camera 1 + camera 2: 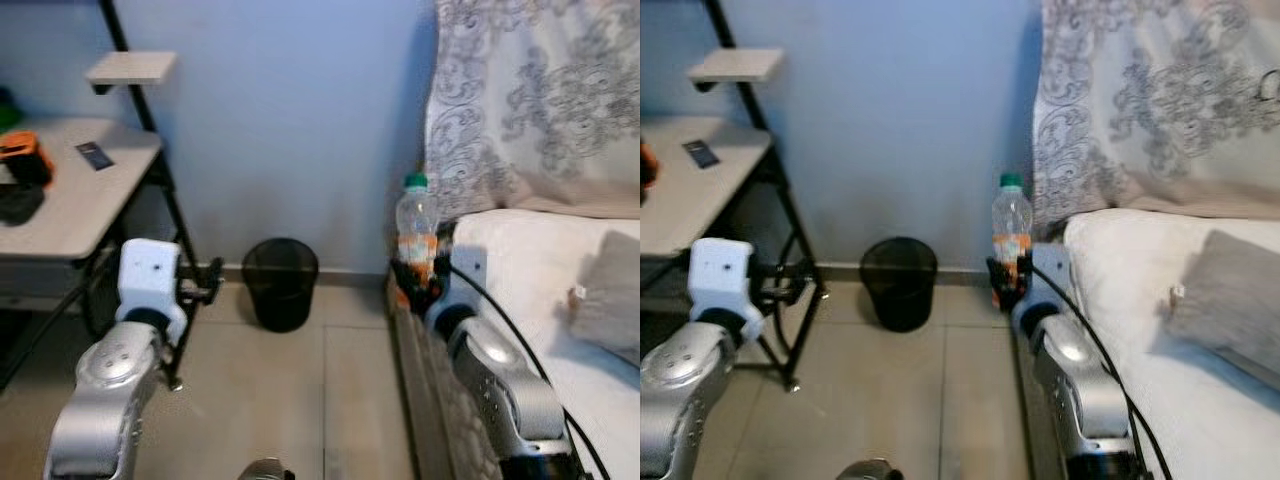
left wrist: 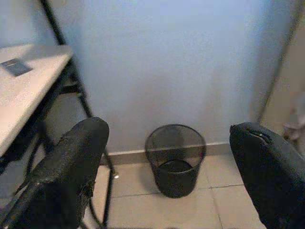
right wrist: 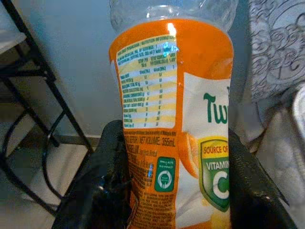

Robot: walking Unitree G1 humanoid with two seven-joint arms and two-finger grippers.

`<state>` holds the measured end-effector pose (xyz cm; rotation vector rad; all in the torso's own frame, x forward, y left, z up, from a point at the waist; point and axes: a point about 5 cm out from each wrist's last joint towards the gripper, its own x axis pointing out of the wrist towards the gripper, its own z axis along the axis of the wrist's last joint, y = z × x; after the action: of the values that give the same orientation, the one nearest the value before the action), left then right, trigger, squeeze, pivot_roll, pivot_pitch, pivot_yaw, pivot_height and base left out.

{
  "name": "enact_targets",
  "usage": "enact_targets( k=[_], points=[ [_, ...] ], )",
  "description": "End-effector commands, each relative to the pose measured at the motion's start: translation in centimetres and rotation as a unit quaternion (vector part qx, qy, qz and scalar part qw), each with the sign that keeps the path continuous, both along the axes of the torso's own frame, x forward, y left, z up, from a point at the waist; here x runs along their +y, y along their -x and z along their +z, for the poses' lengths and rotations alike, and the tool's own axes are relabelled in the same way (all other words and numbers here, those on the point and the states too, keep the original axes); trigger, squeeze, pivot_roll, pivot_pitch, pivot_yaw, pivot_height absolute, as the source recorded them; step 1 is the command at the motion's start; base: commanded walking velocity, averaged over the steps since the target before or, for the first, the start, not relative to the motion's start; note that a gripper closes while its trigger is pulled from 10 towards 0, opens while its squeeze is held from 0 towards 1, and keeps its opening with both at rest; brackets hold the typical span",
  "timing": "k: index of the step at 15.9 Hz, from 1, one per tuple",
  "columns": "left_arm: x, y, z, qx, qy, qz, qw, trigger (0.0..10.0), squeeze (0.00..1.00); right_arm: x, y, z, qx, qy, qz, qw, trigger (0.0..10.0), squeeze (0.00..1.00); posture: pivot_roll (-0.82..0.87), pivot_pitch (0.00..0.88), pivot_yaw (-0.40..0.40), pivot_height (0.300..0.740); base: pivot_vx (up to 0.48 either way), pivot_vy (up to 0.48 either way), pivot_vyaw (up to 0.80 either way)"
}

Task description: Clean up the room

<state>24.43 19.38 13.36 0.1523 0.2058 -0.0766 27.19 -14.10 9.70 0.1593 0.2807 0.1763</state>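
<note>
**Bottle's in the claw, bin's next**

Right gripper (image 1: pixel 418 283) has its fingers clamped on the lower half of the bottle (image 1: pixel 415 228), held upright in the air just off the bed's (image 1: pixel 520 270) far left corner. Green cap, orange label, looks empty. So I'd call this the carry step.

The bin (image 1: pixel 281 283) sits on the floor against the wall, between the desk (image 1: pixel 70 195) leg and the bed. Left gripper (image 2: pixel 167 176) is wide open, holding nothing, aimed at the bin.

Next move, I'd guess: swing the bottle over the bin's rim and let go.
</note>
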Motion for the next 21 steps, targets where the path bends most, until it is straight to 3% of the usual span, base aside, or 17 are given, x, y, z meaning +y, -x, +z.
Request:
enact_targets(
  k=[1, 4, 7, 11, 13, 16, 21],
  points=[
    [-0.48, -0.28, -0.28, 0.002, -0.005, -0.017, 1.000, 10.0, 0.00, -0.85, -0.23, -0.11, 0.000, 0.007, -0.024, 1.000, 10.0, 0.00, 0.02, 0.000, -0.024, 0.740, 0.240, 0.000, 0.00],
    [-0.68, -0.37, -0.22, 0.001, -0.008, -0.021, 1.000, 10.0, 0.00, -1.44, -0.50, -0.08, 0.002, 0.020, -0.037, 0.999, 10.0, 0.00, 0.04, 0.000, -0.023, 0.740, 0.280, 0.000, 0.00],
    [-0.66, -0.61, 0.07, -0.001, -0.008, -0.023, 1.000, 10.0, 0.00, -1.01, -0.47, -0.46, 0.000, 0.057, -0.033, 0.998, 10.0, 0.00, 0.05, 0.000, -0.029, 0.740, 0.300, 0.000, 0.00],
    [-1.09, -0.55, -0.42, 0.004, 0.000, -0.030, 1.000, 10.0, 0.00, -1.42, -0.37, -0.51, 0.013, 0.029, -0.016, 0.999, 10.0, 0.00, 0.03, 0.000, -0.029, 0.740, 0.305, 0.000, 0.00],
    [-1.14, -0.75, -0.32, 0.003, -0.002, -0.030, 1.000, 10.0, 0.00, -1.48, -0.52, -0.54, 0.011, 0.034, -0.031, 0.999, 10.0, 0.00, 0.03, 0.000, -0.034, 0.740, 0.336, 0.000, 0.80],
    [-0.95, -0.87, -0.37, 0.003, -0.002, -0.027, 1.000, 10.0, 0.00, -0.78, -0.29, -0.52, 0.017, 0.020, 0.007, 1.000, 10.0, 0.00, 0.03, 0.000, -0.029, 0.740, 0.341, 0.000, 0.00],
    [-1.00, -0.70, -0.31, 0.003, -0.002, -0.030, 1.000, 10.0, 0.00, -1.59, -0.45, -0.56, 0.011, 0.029, -0.025, 0.999, 10.0, 0.00, 0.03, 0.000, -0.031, 0.740, 0.348, 0.000, 0.00]
  ],
)
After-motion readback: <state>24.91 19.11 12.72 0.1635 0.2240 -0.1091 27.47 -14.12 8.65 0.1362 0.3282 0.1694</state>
